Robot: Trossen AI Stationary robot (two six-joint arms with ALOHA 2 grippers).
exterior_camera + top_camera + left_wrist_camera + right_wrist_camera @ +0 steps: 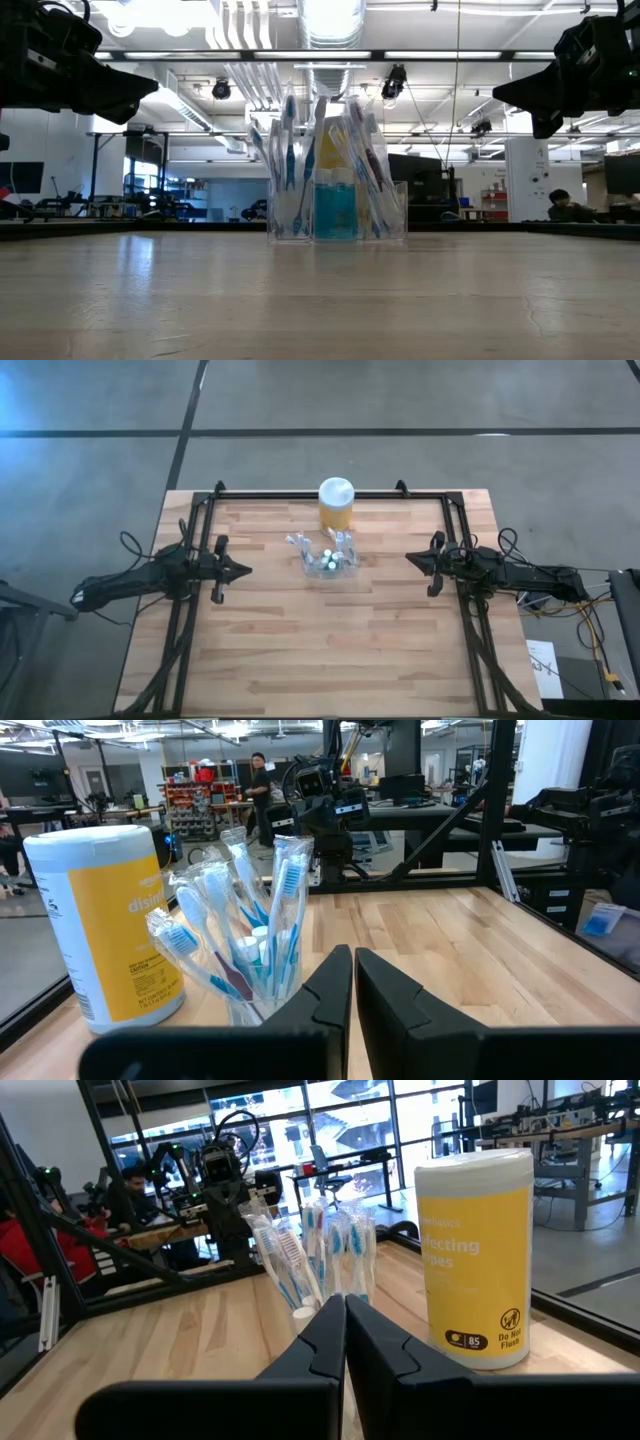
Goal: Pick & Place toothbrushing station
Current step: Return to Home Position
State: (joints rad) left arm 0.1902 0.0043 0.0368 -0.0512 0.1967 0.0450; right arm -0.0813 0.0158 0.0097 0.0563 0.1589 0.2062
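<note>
**Toothbrushing station.** A transparent organizer (pixel 281 226) stands upright on the wooden table (pixel 300 650), at mid-width and towards the far side. It is filled with blue-and-white toothbrushes (pixel 290 150). Their long axes are roughly vertical, heads up, and they fan slightly outward. A few small round pale pieces (pixel 327 559) are seen from above among the brushes. No brush is seen loose on the table, so the loading is judged complete.

**Adjacent item.** A yellow wipes canister (pixel 336 503) with a white lid is set just beyond the organizer, at the far edge. Whether the two touch cannot be told.

**Left gripper** (pixel 243 570). It is raised above the table, left of the station and well apart from it, and is pointed right towards it. The fingers are drawn almost together, with only a thin slit between them, and nothing is held.

**Right gripper** (pixel 411 558). It is raised likewise on the right and is pointed left at the station. The fingers are pressed together and nothing is held.

**Relation governing the coming move.** The station lies between the two grippers, straight ahead of each. Neither arm is noticeably nearer. Any retreat towards the rest pose is judged to lead away from the upright brushes, so little risk of a knock is expected.
</note>
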